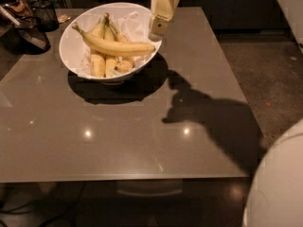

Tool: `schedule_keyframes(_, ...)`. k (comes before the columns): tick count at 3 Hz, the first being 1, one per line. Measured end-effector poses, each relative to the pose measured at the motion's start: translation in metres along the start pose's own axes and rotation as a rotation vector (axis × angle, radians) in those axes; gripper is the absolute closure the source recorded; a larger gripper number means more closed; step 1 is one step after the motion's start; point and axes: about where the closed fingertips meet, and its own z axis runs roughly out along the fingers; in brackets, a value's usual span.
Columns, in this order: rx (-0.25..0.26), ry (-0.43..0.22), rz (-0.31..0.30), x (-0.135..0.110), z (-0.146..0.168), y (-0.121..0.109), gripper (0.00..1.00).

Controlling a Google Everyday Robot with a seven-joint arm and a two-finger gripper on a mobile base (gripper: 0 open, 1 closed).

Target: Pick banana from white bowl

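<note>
One banana [116, 47] lies across the top of the one white bowl [71, 48]. It is long, smooth and gently curved, its stem pointing up-left towards the rim and its darker tip near the bowl's right edge. Under it sit shorter yellow bananas [105, 64], at least three, packed side by side with their stems rising behind the long one; the exact count is hidden. Something pale and crinkled [136, 21] lines the back of the bowl.

The bowl is round, deep and glossy, with a wide slanted rim. It stands near the far left of a single flat surface [123, 145], grey-brown and polished enough to mirror two bright spots of light.

One claw [158, 26], cream-coloured and blocky, hangs from the top of the view, pointing downward and tilted slightly left. Its lower end is over the bowl's right rim, just beside the banana's tip. It is fully open; it holds nothing visible.

The arm's dark shadow [208, 117] falls on the right of the surface. A dark wire basket [29, 34] stands beyond the far left corner. A white rounded body part [279, 183] fills the lower right.
</note>
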Motion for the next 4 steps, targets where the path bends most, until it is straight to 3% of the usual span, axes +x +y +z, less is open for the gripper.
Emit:
schedule_keyframes(2, -0.105, 0.026, 0.004, -0.031, 0.071, -0.021, 0.00)
schedule_keyframes(4, -0.183, 0.069, 0.030, -0.046, 0.136, -0.028, 0.17)
